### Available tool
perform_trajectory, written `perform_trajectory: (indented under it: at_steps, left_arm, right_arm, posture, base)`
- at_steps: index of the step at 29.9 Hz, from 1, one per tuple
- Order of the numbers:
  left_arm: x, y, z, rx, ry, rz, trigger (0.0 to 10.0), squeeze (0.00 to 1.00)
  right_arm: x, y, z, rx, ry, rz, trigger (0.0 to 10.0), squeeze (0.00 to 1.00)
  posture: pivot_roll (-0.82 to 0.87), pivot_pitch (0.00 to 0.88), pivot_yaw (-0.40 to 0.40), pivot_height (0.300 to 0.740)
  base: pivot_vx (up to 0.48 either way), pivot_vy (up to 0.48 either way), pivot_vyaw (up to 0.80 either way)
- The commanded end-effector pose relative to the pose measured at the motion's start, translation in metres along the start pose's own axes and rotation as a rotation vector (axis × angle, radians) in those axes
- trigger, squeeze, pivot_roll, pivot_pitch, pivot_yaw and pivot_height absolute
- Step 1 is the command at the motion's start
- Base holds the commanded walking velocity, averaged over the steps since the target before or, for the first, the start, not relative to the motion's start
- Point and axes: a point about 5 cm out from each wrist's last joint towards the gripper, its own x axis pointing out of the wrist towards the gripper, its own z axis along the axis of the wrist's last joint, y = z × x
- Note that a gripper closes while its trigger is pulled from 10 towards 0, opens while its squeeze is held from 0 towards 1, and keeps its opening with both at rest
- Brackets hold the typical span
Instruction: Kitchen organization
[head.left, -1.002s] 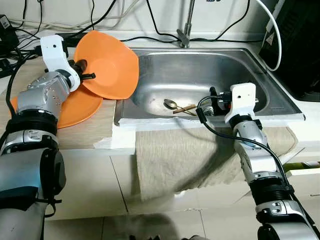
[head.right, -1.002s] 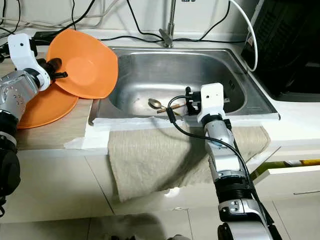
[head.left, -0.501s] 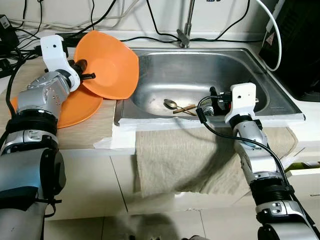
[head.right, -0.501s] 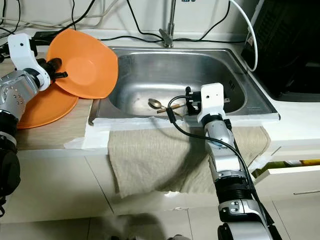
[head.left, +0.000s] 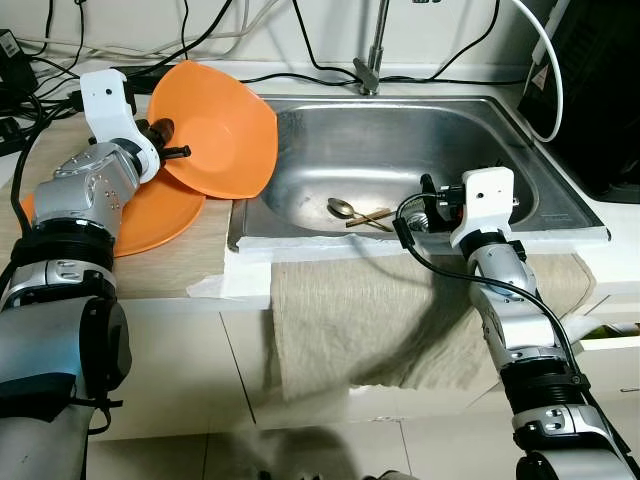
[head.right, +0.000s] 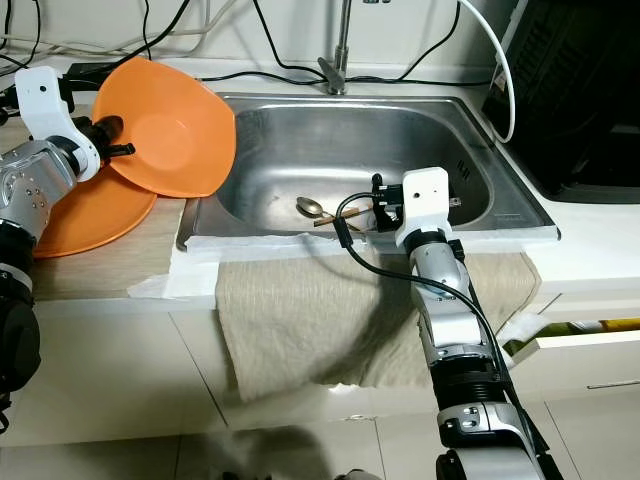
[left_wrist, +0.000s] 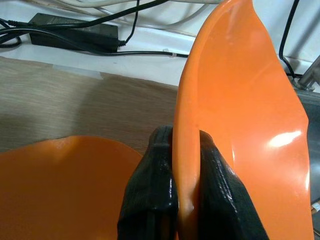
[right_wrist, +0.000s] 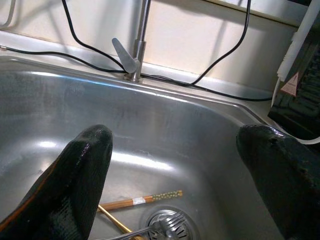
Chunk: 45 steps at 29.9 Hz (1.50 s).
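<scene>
Home kitchen: steel sink (head.left: 520, 150), faucet (head.left: 371, 60), wood-look counter (head.left: 170, 265).

Wood-grain counter (head.left: 190, 262) at left, white counter (head.right: 600, 240) at right. Steel sink (head.left: 545, 190) set between, tap (head.left: 372, 60) at back edge. Pale wall (right_wrist: 200, 45) behind, black cables (head.left: 300, 40) trailing along it. Beige cloth (head.left: 360, 320) hanging over front edge. White cabinet fronts (head.left: 180, 370) below, pale tiled floor (head.right: 120, 455).

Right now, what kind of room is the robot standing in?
Most likely a home kitchen: a stainless steel sink with a faucet set in a counter, a spoon and chopsticks in the basin, and orange plates beside it.
</scene>
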Motion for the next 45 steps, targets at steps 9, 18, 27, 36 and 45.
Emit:
perform_trajectory:
  at_steps: [9,18,27,36,45]
  left_arm:
    - [-0.002,0.008,-0.012,0.044,0.066,0.038,0.0,0.00]
    - [-0.002,0.008,-0.012,0.044,0.066,0.038,0.0,0.00]
    - [-0.002,-0.150,-0.076,-0.053,-0.125,-0.286,10.0,0.00]
    - [-0.002,-0.141,-0.082,-0.088,-0.094,-0.231,10.0,0.00]
    - [-0.006,-0.142,-0.084,-0.086,-0.121,-0.207,10.0,0.00]
  right_arm:
    - [-0.001,-0.002,0.005,-0.006,-0.020,-0.008,10.0,0.00]
    - [0.000,-0.003,0.006,-0.006,-0.019,-0.008,10.0,0.00]
    - [0.034,0.031,0.009,0.308,0.103,0.012,10.0,0.00]
    - [0.033,0.036,0.008,0.333,0.112,0.032,10.0,0.00]
    - [0.037,0.036,0.007,0.339,0.106,0.026,10.0,0.00]
  posture:
    - [0.00,0.000,-0.011,0.740]
    - [0.00,0.000,-0.012,0.740]
    - [0.00,0.000,-0.012,0.740]
    - [0.00,0.000,-0.016,0.740]
    - [0.00,0.000,-0.013,0.740]
  base:
    - [0.000,0.000,0.00]
    - [0.000,0.000,0.00]
    - [0.000,0.000,0.00]
    - [0.000,0.000,0.00]
    - [0.000,0.000,0.00]
